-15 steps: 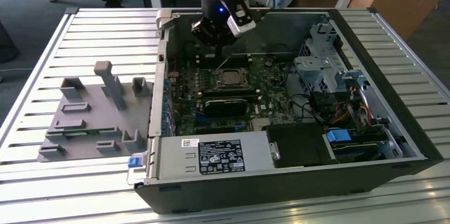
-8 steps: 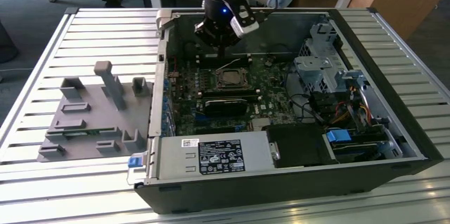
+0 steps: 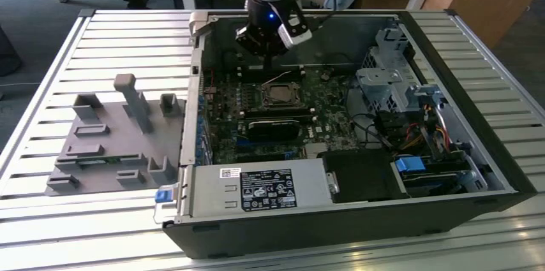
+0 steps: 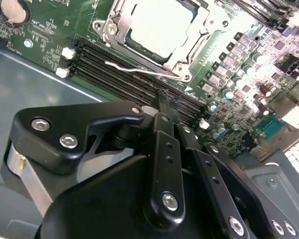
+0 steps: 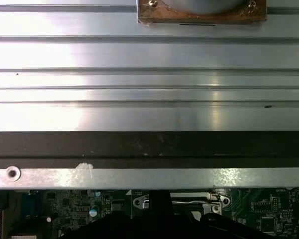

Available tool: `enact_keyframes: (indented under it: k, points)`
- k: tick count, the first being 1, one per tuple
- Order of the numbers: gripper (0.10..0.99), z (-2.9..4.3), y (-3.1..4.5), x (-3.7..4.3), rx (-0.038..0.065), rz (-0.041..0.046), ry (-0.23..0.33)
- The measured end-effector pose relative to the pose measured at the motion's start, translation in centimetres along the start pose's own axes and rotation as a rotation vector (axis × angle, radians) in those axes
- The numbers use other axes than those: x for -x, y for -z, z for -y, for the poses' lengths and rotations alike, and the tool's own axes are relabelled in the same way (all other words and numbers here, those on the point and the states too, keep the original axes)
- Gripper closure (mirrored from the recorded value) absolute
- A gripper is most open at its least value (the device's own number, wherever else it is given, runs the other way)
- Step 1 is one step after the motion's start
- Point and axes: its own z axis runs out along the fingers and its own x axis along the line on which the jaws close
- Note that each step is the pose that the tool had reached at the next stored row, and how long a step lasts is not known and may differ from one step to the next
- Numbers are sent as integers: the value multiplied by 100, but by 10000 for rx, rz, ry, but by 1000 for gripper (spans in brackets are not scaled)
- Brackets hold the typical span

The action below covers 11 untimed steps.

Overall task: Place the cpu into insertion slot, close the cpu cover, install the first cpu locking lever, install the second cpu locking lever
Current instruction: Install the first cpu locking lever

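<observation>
In the exterior view the open computer case point(image 3: 341, 233) fills the centre; the gripper point(image 3: 270, 68), fingers pressed together on nothing, hangs at upper centre. Just below it, the cpu cover point(image 4: 192, 42) frames the cpu point(image 3: 277, 95); a wire lever point(image 4: 134, 69) lies beside.

Bright, probably overhead light glares off the slatted desk point(image 3: 51, 220) and washes out the cpu point(image 4: 159, 25) in the second wrist view, while the computer case point(image 3: 341, 226) interior lies dim and shadowed.
</observation>
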Motion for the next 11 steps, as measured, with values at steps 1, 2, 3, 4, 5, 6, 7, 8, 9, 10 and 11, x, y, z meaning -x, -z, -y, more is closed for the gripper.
enact_keyframes:
  k: [1, 2, 3, 4, 5, 6, 7, 8, 9, 10, 11]
  points:
    - [980, 1, -7, 0, -1, 2, -14]
    - [980, 1, -15, 2, -1, 2, -15]
    - [980, 2, -24, 8, -1, 2, -15]
    - [980, 2, -33, 19, -2, 1, -13]
    - [980, 2, -44, 34, -1, 2, -10]
    - [980, 2, -55, 48, -1, 1, -10]
    - [980, 4, -83, 60, 0, 3, -9]
    - [980, 4, -94, 66, 0, 2, -9]
    - [980, 5, -105, 72, 0, 2, -9]
    - [980, 6, -114, 75, 0, 2, -10]
    - [980, 6, -121, 80, 0, 2, -10]
